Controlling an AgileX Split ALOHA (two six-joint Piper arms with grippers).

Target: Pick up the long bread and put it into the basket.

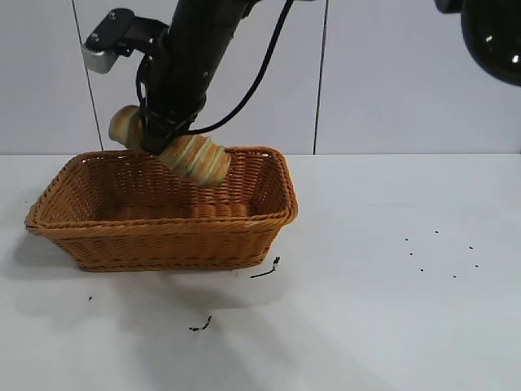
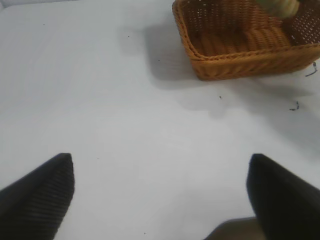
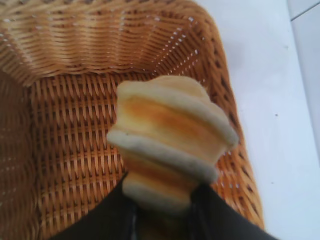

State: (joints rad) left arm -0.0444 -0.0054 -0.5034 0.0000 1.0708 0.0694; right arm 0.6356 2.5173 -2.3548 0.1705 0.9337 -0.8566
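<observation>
The long bread (image 1: pixel 195 159), a tan loaf with orange-brown ridges, hangs tilted over the far part of the basket (image 1: pixel 163 221), a wicker basket at the left of the table. My right gripper (image 1: pixel 159 134) is shut on the bread's middle, and its fingers clamp the loaf in the right wrist view (image 3: pixel 160 200). There the bread (image 3: pixel 170 135) is above the basket's woven floor (image 3: pixel 75 150), near one end wall. My left gripper (image 2: pixel 160 192) is open and empty above bare table, far from the basket (image 2: pixel 240 55). The bread's end (image 2: pixel 282 7) shows above it.
Small black crumbs lie on the white table in front of the basket (image 1: pixel 264 271), (image 1: pixel 202 326), and more are scattered at the right (image 1: pixel 440 252). A dark rounded arm part (image 1: pixel 492 37) hangs at the upper right.
</observation>
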